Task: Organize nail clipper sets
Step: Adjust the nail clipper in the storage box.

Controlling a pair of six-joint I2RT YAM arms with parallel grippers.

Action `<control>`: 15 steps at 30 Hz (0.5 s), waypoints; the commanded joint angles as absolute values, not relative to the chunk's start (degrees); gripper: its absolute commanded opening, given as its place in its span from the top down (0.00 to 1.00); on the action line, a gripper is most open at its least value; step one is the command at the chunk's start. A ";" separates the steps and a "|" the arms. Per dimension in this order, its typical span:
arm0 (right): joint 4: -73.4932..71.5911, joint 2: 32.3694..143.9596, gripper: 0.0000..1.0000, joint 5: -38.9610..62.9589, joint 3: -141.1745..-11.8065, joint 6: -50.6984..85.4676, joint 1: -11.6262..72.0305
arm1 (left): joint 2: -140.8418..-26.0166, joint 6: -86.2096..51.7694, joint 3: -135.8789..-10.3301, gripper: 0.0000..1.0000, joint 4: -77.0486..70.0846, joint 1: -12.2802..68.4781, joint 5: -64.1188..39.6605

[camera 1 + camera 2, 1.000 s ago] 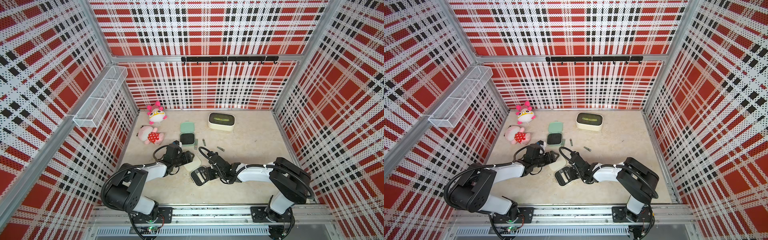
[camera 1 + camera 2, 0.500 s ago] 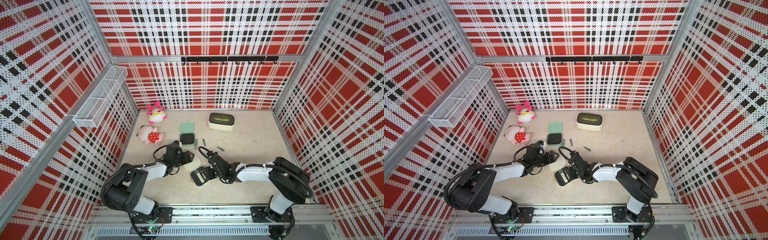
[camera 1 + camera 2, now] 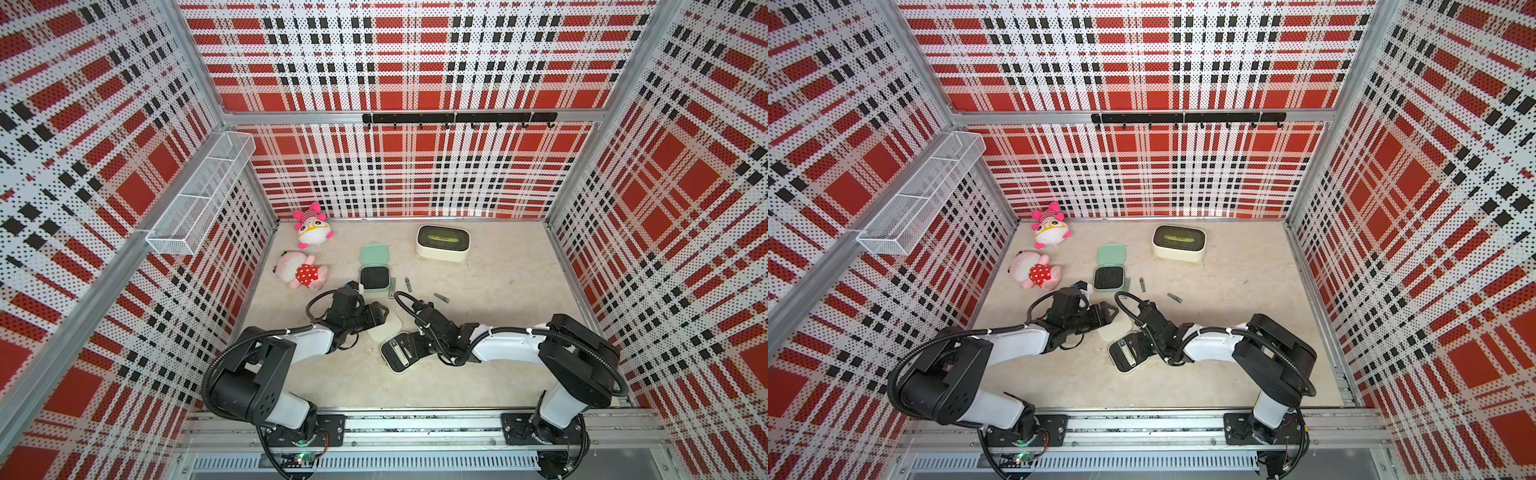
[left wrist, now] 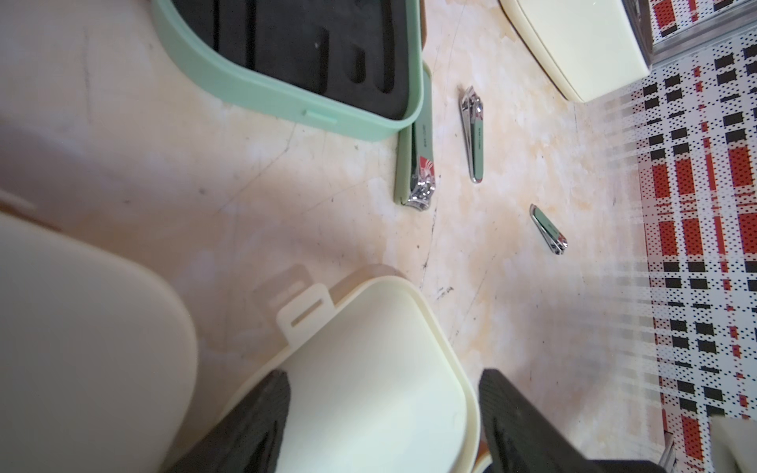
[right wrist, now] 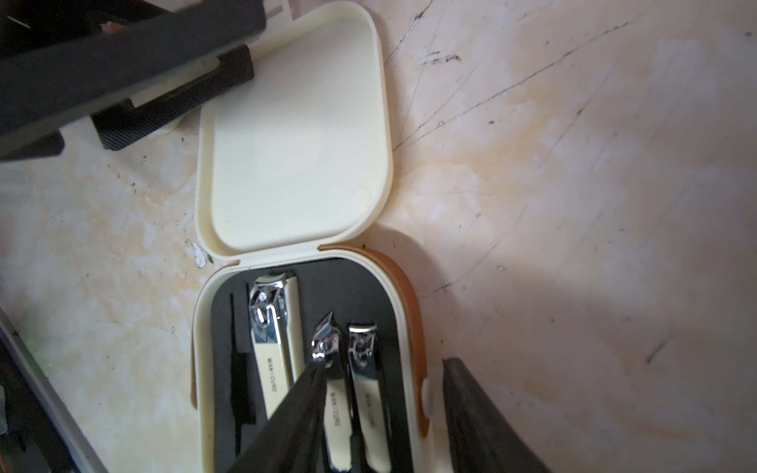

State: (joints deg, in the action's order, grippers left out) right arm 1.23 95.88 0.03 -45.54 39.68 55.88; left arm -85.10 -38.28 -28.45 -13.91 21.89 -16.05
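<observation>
A cream case lies open near the table's middle, its lid (image 5: 295, 143) flat and its base (image 5: 202, 327) holding three cream-handled clippers (image 5: 270, 340) in the black insert. My left gripper (image 4: 381, 422) is shut on the lid's latch end, also seen in a top view (image 3: 380, 316). My right gripper (image 5: 381, 413) stands open over the base (image 3: 397, 357). One of its fingers is beside the middle clipper and the other is outside the case wall. Farther back, the mint green case (image 3: 374, 254) lies open with an empty insert. Three loose clippers (image 4: 418, 164) (image 4: 473, 135) (image 4: 549, 229) lie beside it.
A larger cream box (image 3: 442, 243) stands at the back. Two pink plush toys (image 3: 312, 226) (image 3: 301, 272) lie at the back left. A wire basket (image 3: 199, 195) hangs on the left wall. A blurred cream shape (image 4: 82, 327) sits close to the left wrist camera.
The right gripper's jaws have spread wider over the case base. Both arms and the cases stay where they were.
</observation>
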 commanded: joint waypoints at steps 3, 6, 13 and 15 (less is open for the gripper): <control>1.94 97.64 0.50 0.09 -46.36 39.20 56.51 | -85.76 -37.57 -27.69 0.22 -8.71 21.72 -15.73; 2.27 98.42 0.50 0.00 -46.43 39.20 56.77 | -85.76 -37.62 -27.77 0.22 -8.78 21.70 -15.73; 2.61 98.97 0.50 -0.71 -46.36 39.69 56.85 | -85.96 -37.53 -27.84 0.22 -8.82 21.57 -16.00; 2.71 98.71 0.50 -0.86 -46.41 39.67 56.87 | -85.87 -37.44 -28.08 0.22 -8.61 21.52 -16.25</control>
State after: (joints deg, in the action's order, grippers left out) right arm 0.97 97.34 -0.25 -46.24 39.68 56.51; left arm -85.10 -38.15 -28.45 -13.89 21.82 -16.10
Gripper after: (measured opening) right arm 0.502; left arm 0.780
